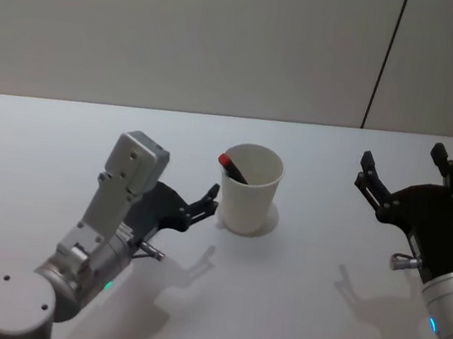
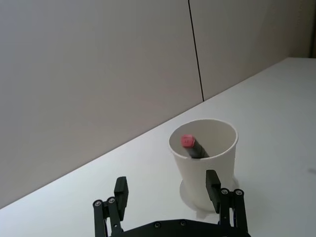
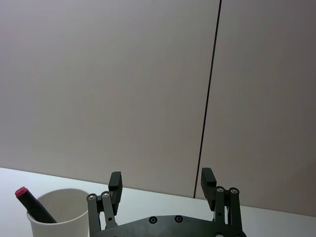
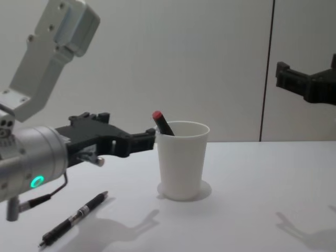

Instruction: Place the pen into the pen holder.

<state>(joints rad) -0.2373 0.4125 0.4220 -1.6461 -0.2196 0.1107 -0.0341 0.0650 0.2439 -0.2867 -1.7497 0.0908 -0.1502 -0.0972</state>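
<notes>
White paper pen holder (image 1: 249,202), tapered, holds a red-capped dark pen (image 1: 233,169).

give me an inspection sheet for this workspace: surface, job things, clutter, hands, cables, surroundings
surface: white table, plain, with shadows on it
job's things: pen holder upright mid-table; red-capped pen inside it, leaning on the rim; black pen lying flat on the table below the left arm
clutter: nothing seen
hands: left hand open and empty, level with the holder on its left side; right hand open and empty, raised off to the right
cables: thin cable looping under the left wrist
surroundings: plain wall with one dark vertical seam
</notes>
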